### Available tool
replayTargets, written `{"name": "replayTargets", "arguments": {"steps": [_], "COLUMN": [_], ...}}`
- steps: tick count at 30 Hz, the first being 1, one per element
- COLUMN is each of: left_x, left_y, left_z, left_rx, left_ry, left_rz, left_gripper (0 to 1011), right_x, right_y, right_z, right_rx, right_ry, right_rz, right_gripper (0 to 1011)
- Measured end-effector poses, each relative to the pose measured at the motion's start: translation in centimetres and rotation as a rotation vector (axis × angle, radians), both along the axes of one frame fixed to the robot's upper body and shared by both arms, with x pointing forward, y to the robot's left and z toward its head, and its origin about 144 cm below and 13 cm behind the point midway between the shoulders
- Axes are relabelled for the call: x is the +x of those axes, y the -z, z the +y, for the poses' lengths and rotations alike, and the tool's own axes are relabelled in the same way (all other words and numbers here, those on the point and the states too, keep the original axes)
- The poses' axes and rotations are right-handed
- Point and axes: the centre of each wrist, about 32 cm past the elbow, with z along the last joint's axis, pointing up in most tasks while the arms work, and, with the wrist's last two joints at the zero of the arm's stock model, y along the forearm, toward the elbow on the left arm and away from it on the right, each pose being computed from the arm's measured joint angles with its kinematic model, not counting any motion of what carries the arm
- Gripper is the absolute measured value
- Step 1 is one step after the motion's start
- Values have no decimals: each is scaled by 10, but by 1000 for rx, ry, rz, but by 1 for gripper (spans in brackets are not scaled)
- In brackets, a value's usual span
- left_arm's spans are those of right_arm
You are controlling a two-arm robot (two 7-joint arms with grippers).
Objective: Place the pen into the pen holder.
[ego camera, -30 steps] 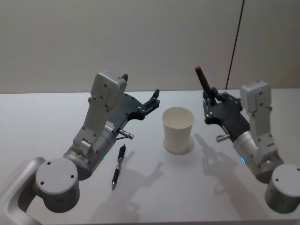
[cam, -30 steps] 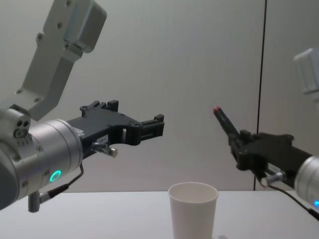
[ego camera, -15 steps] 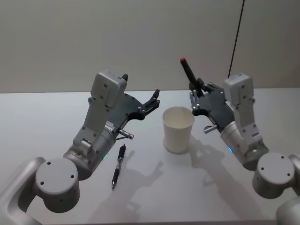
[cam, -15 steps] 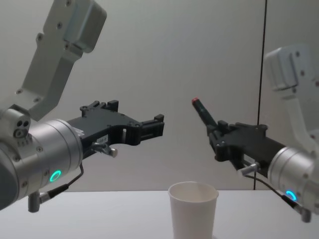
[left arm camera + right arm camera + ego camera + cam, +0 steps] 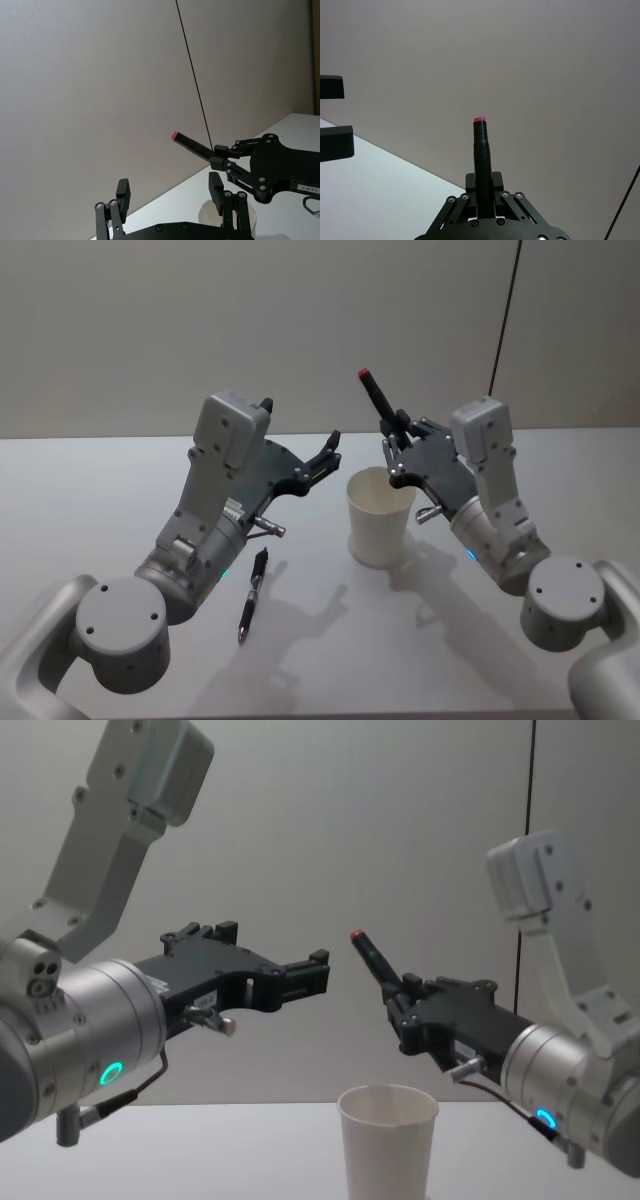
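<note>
Right gripper (image 5: pixel 396 432), frame centre, fingers clamped on pen (image 5: pixel 375 392), red tip tilted to upper left, above pen holder (image 5: pixel 378 525) rim. Left gripper (image 5: pixel 328 453) left of holder, fingers wide. Second pen (image 5: pixel 252 592) lies on table (image 5: pixel 80 500), lower left.

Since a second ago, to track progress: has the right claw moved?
Yes: the right claw, holding the red-tipped pen, shifted left toward the unmoved pen holder.

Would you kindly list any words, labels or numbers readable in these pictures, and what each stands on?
Sticker on the left tool: too small to read.
Print on the right tool: too blurred to read.
Pen holder: plain, no text.
Red-tipped pen in the right tool: no text visible.
</note>
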Motion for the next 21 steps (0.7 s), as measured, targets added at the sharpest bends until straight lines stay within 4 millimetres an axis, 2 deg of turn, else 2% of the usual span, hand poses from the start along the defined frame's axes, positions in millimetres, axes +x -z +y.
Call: {"name": "replayTargets", "arguments": {"steps": [21], "left_x": [0], "left_y": [0], "left_z": [0], "left_rx": [0], "left_ry": [0], "left_rz": [0], "left_gripper": [1003], "right_x": [19], "right_y": [14], "right_z": [7], "right_rx": [1], "right_ry": [-48], "right_rz": [13], "right_gripper": [179]}}
